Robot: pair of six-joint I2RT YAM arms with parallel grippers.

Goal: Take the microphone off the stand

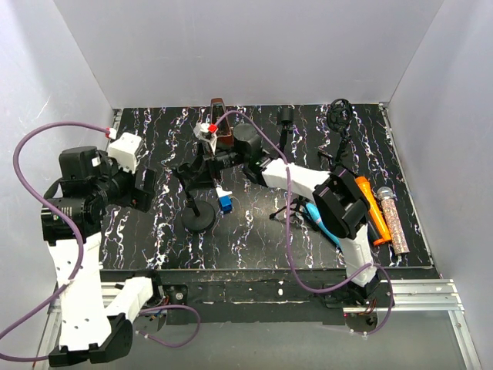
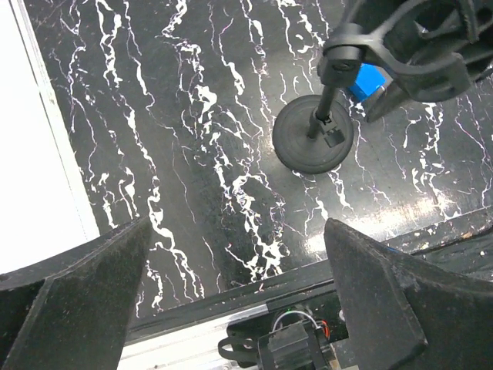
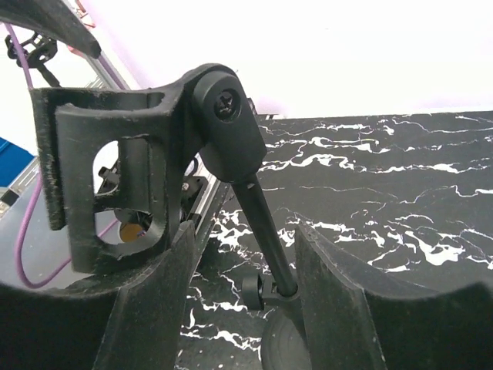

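The stand is a black pole point(image 3: 266, 239) on a round base point(image 1: 199, 222), with a black clip point(image 3: 115, 177) at its top. In the right wrist view the clip's ring holds nothing. My right gripper point(image 3: 243, 231) is open, one finger on each side of the pole, with gaps to it; in the top view this gripper point(image 1: 192, 169) sits over the stand's top. A small blue and white object point(image 1: 225, 202) lies beside the base point(image 2: 313, 144); I cannot tell whether it is the microphone. My left gripper point(image 2: 237, 227) is open and empty, off to the left point(image 1: 145, 189).
At the right of the table lie a blue microphone point(image 1: 320, 220), an orange one point(image 1: 370, 206) and a glittery one point(image 1: 390, 220). A black tripod stand point(image 1: 289, 206) and a round-headed stand point(image 1: 339, 116) are there too. The metal rail point(image 2: 231, 308) runs along the table's near edge.
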